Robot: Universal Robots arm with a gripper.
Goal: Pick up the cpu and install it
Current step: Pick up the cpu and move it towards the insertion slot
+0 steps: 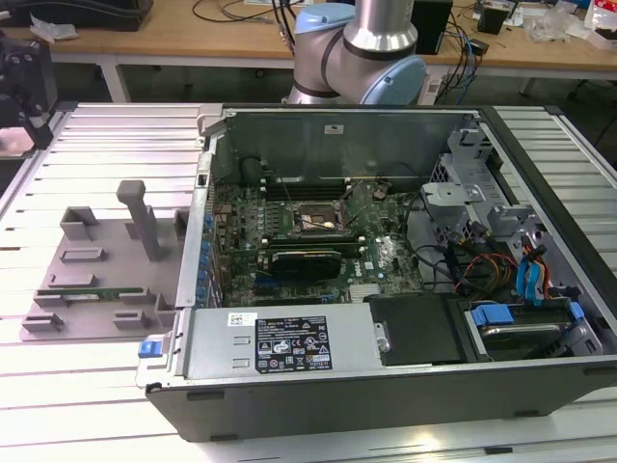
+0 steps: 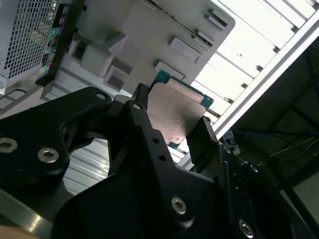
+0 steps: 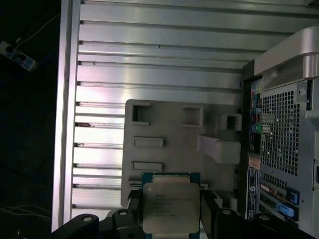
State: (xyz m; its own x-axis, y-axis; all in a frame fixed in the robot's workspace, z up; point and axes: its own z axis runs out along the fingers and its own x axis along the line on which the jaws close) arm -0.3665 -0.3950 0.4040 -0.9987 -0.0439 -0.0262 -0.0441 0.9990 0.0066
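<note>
The claw [image 3: 172,213] is clamped on the cpu [image 3: 171,201], a black finger against each side edge, its silver top showing in both wrist views. Beyond the claw lies the grey tray [image 3: 169,124], with the computer case [image 3: 281,124] beside it

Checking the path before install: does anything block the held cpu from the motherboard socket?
Nothing visible does. The gripper is shut on the cpu above the grey tray; the computer case lies open and the socket looks uncovered.
</note>
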